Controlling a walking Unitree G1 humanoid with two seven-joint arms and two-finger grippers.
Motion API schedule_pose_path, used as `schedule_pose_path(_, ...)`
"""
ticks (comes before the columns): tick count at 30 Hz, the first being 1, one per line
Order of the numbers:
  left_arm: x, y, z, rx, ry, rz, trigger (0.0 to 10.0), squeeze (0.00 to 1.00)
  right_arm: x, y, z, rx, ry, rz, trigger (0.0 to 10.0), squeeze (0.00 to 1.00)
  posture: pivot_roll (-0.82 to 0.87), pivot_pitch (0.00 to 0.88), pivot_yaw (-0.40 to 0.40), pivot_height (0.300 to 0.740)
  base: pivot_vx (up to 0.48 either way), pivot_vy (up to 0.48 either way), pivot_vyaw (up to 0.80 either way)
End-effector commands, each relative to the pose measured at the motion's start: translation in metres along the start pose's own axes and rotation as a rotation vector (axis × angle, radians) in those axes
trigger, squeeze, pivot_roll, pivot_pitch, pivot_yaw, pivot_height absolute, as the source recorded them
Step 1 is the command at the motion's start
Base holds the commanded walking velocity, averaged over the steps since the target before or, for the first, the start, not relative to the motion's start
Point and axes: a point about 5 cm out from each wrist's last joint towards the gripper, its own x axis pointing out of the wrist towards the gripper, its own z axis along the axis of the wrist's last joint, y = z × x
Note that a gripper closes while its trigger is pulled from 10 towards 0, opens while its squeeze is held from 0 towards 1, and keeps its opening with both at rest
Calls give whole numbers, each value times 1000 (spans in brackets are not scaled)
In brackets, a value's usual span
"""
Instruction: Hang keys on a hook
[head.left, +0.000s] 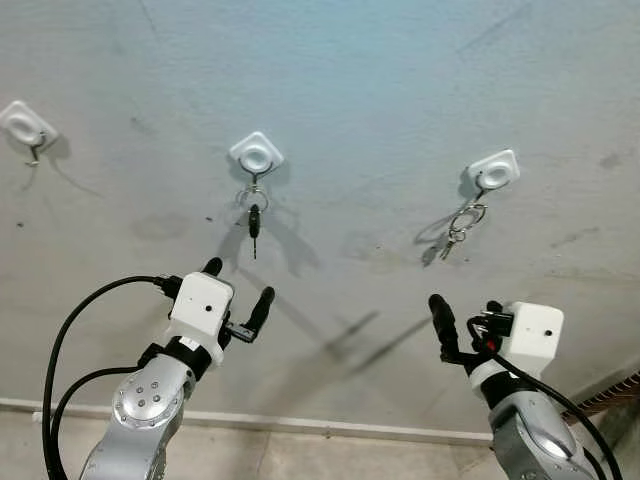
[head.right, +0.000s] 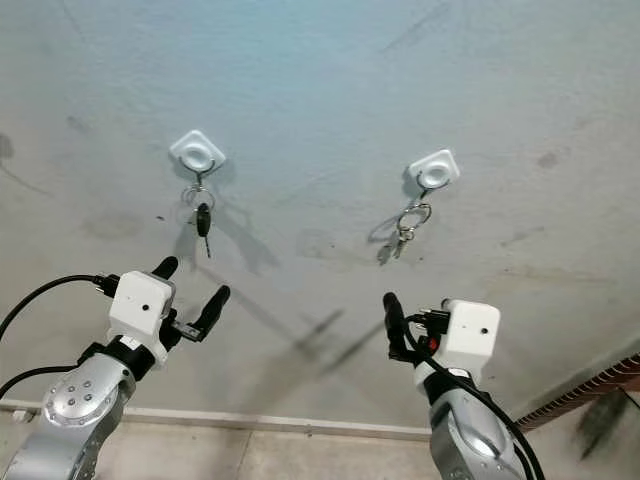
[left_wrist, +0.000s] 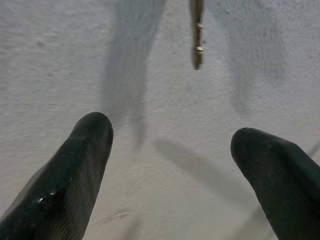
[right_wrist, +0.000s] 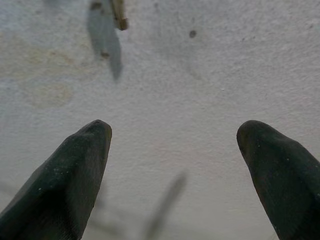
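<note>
Three white hook plates are stuck to the grey wall. The middle hook (head.left: 256, 155) carries a ring with a black-headed key (head.left: 253, 218). From the right hook (head.left: 495, 170) hangs a bunch of silver keys (head.left: 460, 228). Nothing hangs on the left hook (head.left: 27, 125). My left gripper (head.left: 238, 287) is open just below the black-headed key, holding nothing; the key's tip (left_wrist: 197, 42) shows ahead of it in the left wrist view. My right gripper (head.left: 467, 318) is open and empty below the silver keys, whose tip (right_wrist: 120, 16) shows in the right wrist view.
The wall (head.left: 360, 80) is rough plaster with stains and hairline cracks. A white baseboard (head.left: 300, 424) runs along its foot above a tiled floor. Black cables (head.left: 70, 320) loop from the left arm. A brown object (head.left: 615, 395) sits low at the right edge.
</note>
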Motion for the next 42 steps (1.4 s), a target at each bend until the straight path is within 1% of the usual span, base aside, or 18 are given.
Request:
schedule_pose_path(1, -1, -2, 3, 4, -6, -5, 10000, 0, 0, -3, 0, -3, 3, -7, 10000, 0, 152, 26, -75, 740, 0, 0, 0)
schedule_pose_path(4, -1, -2, 4, 7, -7, -9, 10000, 0, 2, -4, 1, -9, 3, -4, 10000, 0, 152, 27, -77, 740, 0, 0, 0)
schedule_pose_path(10, 5, 2, 9, 6, -20, -5, 10000, 0, 4, -3, 1, -10, 1, 1, 10000, 0, 152, 28, -77, 740, 0, 0, 0)
schedule_pose_path(16, 6, 3, 11, 5, -25, -10, 10000, 0, 3, -2, 0, -4, 4, 1, 10000, 0, 150, 34, -70, 740, -246, 0, 0)
schedule_pose_path(21, 7, 4, 12, 5, -24, -13, 10000, 0, 3, -4, -1, 4, 5, -11, 10000, 0, 151, 35, -68, 740, -264, 0, 0)
schedule_pose_path(42, 10, 2, 12, -3, -19, -19, 10000, 0, 9, -6, 5, -10, -9, -5, 10000, 0, 143, 38, -73, 740, -286, 0, 0)
